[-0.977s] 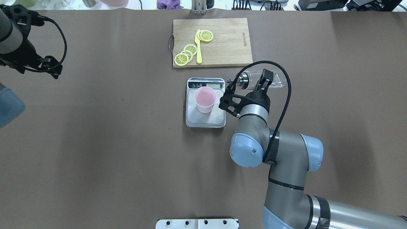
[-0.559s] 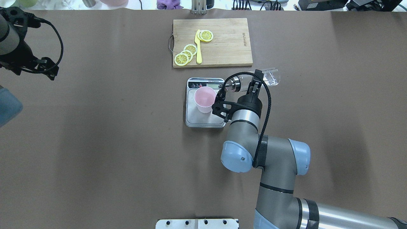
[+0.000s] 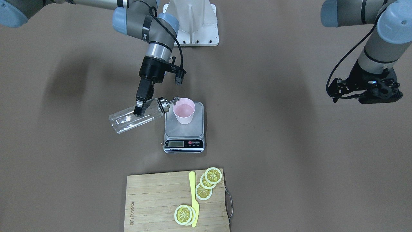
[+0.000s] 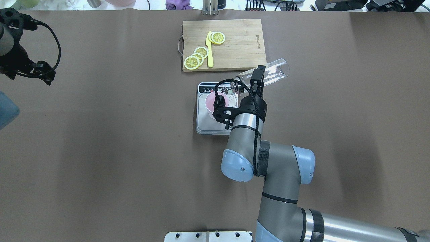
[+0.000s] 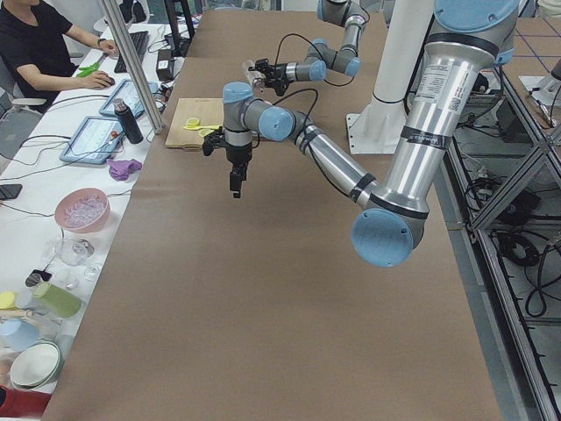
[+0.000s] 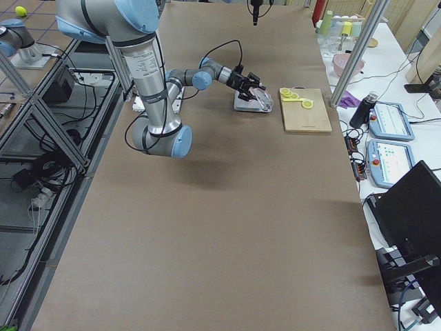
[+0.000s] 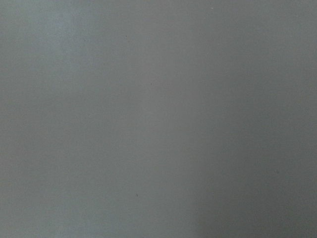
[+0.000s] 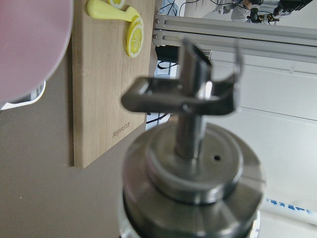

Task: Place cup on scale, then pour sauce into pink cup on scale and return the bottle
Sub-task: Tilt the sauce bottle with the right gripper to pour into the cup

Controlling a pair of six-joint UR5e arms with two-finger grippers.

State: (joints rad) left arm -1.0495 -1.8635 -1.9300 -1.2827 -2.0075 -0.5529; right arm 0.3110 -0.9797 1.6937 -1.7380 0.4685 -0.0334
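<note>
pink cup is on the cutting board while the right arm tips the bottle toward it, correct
No. The pink cup stands on the scale, not the cutting board, as the front-facing view shows. The right arm does tip the bottle toward it.

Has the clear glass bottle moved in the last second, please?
Yes. The clear glass bottle shifted left; its spout is now over the silver rectangular kitchen scale.

I see the bottle (image 8: 190, 183) very close and blurry, its shiny metal spout filling the bottom middle of my screen. The pink cup (image 8: 27, 44) is in the top left corner. Past it lies a wooden board (image 8: 106, 94) with a lemon slice (image 8: 133, 37) and a yellow knife (image 8: 106, 9).
</note>
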